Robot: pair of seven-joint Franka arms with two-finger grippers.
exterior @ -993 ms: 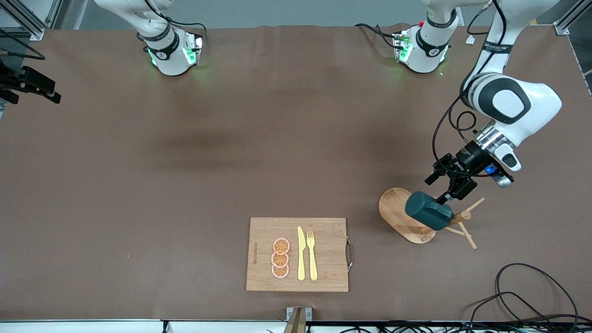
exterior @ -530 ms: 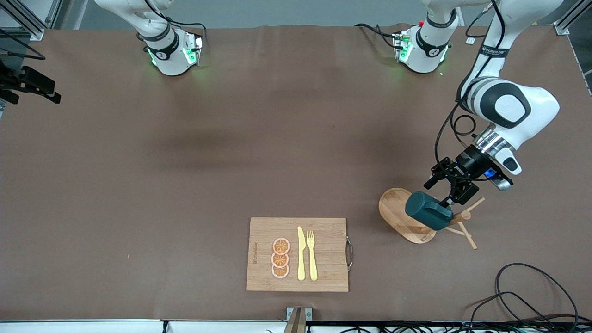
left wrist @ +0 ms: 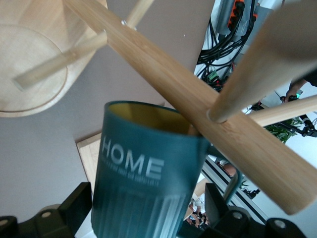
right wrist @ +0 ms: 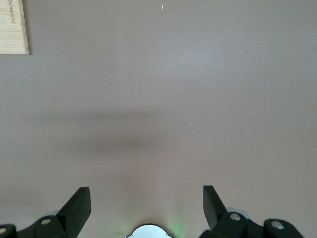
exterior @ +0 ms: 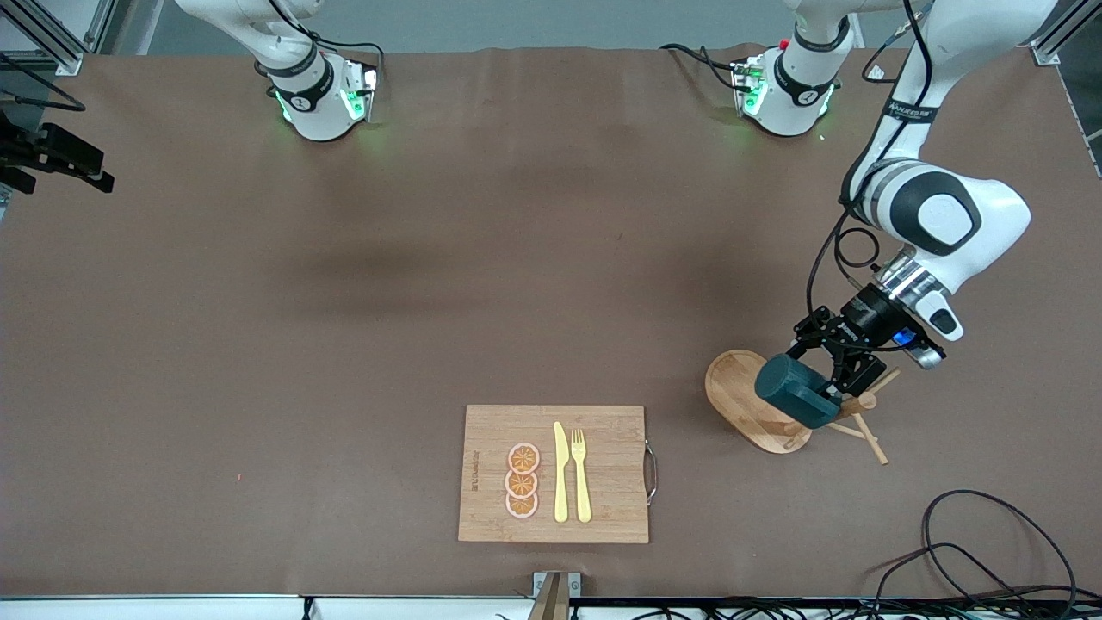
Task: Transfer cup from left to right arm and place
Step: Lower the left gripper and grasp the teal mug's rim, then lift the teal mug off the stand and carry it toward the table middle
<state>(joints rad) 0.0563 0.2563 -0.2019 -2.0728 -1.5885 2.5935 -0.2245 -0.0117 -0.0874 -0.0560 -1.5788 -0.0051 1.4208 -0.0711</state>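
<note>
**Open fingers round a cup hung on its peg**

Here the cup (exterior: pixel 797 393) hangs mouth-first on a peg of the wooden rack (exterior: pixel 751 399), tilted over the rack's oval base. The left gripper (exterior: pixel 825 370) is at the cup with its fingers (left wrist: pixel 74 206) spread to either side of the teal wall, not yet pressing it, so nothing is held.

The risk, as I judge it, lies in the peg. It runs inside the cup, so a lift that is not along the peg could jam the rim, drag the rack or tip it. A squeeze landing on the handle (left wrist: pixel 233 183) might twist the cup askew and spoil the handover.

The cup holds only the peg's end. The cutting board (exterior: pixel 603 422), well apart from the rack toward the right arm's end, carries three orange slices (exterior: pixel 523 480), a knife (exterior: pixel 560 474) and a fork (exterior: pixel 581 475).

The right gripper (right wrist: pixel 146 208) waits over bare table, fingers apart.
</note>
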